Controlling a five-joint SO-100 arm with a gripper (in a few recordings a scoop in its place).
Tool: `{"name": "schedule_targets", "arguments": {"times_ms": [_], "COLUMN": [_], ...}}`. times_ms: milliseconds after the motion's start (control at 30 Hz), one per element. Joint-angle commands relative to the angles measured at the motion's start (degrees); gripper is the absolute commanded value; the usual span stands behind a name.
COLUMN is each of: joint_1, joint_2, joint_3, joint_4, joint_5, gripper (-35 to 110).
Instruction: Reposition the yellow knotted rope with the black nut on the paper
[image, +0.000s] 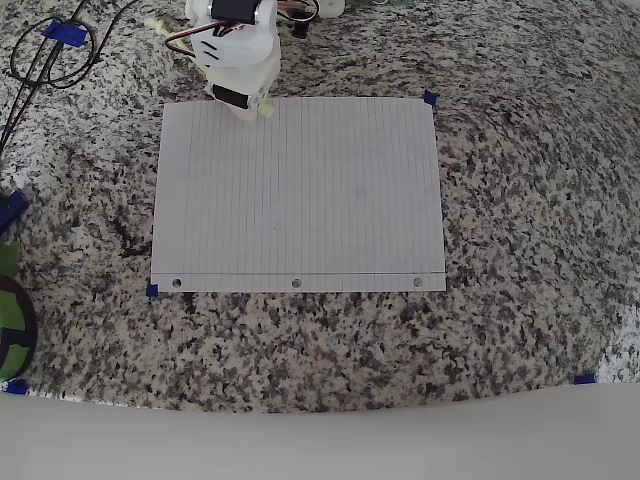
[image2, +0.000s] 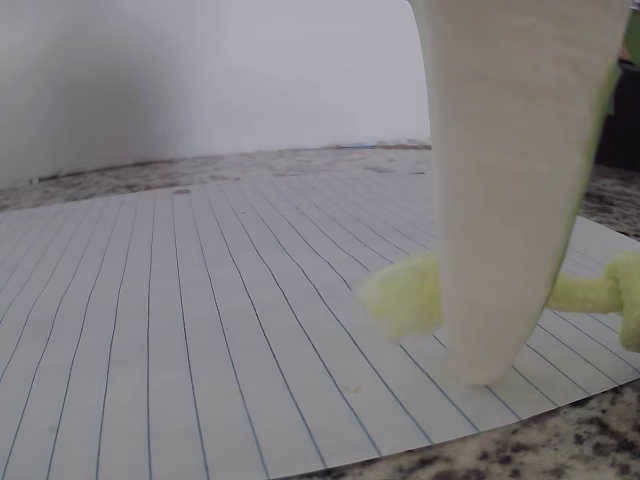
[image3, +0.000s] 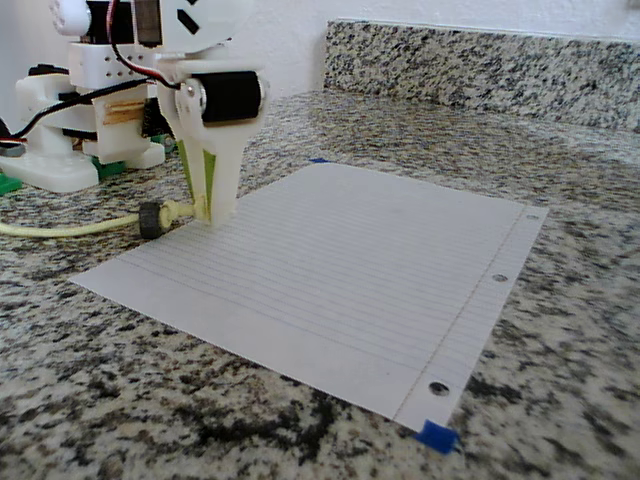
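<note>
Granite table carries the paper; your gripper pinches the rope beside its nut, at the paper's edge. Drag slowly inward, staying clenched, so the sheet doesn't shift.

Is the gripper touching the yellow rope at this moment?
Touching. In the fixed view, the gripper is closed on the yellow knotted rope beside the black nut, at the paper's edge.

One paper, one yellow knotted rope, one black nut, and several blue tape tabs.
</note>
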Motion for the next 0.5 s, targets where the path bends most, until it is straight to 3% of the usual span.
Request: {"name": "schedule_targets", "arguments": {"times_ms": [0, 233, 467], "joint_1": [-0.7, 0.7, 2.46], "joint_2": [0.0, 3.6, 21.53], "joint_3": [-1.76, -1.67, -1.67], "joint_4": [-0.53, -1.14, 0.53], "joint_5": [-0.35, -0.53, -4.31], "gripper": [0, 0, 0]}}
